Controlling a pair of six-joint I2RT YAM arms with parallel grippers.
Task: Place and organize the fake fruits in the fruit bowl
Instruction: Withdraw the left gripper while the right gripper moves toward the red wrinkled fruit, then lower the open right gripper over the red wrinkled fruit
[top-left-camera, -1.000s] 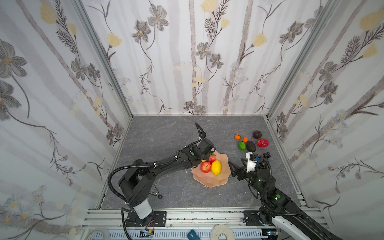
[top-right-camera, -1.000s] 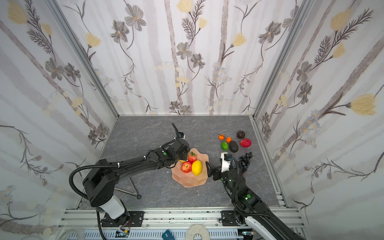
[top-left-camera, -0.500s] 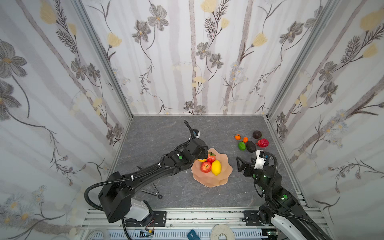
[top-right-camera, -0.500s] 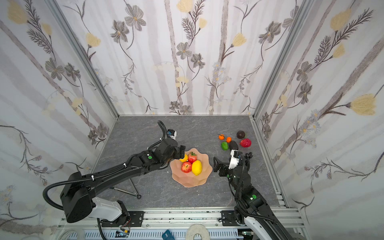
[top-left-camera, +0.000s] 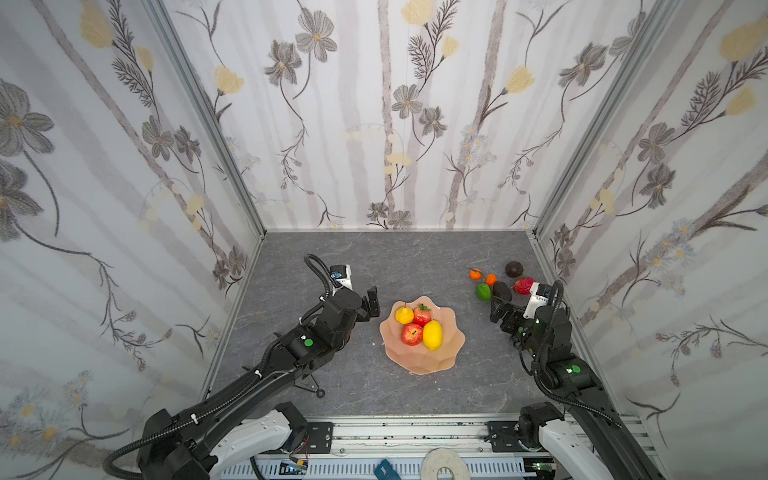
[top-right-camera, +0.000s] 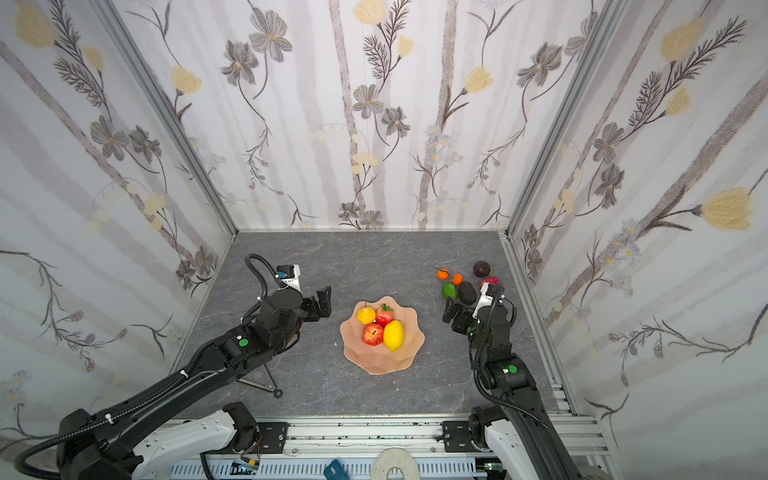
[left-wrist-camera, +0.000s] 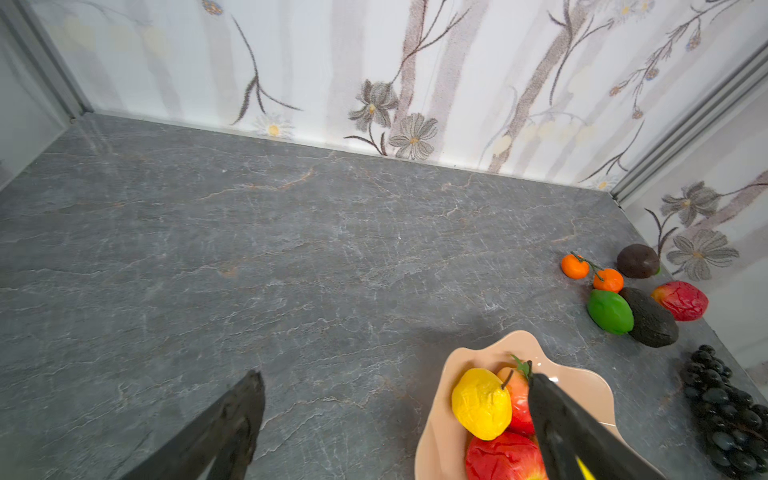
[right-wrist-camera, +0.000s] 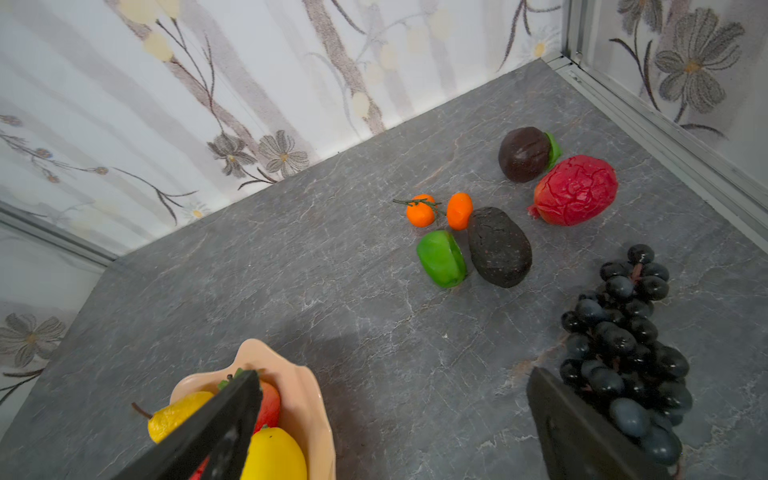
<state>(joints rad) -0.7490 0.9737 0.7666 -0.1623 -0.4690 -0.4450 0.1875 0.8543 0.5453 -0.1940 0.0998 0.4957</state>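
Since a sec ago the left hand (top-left-camera: 369, 306) has pulled back off the fruit bowl (top-left-camera: 451, 345) and both hands hang open, empty (four fruits in), while the leftover fruits (top-left-camera: 483, 291) sit on the tabletop (top-left-camera: 374, 257) at frame right, grape bunch (right-wrist-camera: 623, 345) closest to the right hand (top-left-camera: 501, 313).

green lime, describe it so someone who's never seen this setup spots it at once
From the peach fruit bowl mid-table, look toward the far right corner of the grey table, where loose fruit lies clustered. The lime sits on the cluster's bowl-side edge, next to two tiny oranges and a long dark avocado; it is the only fully green fruit there.
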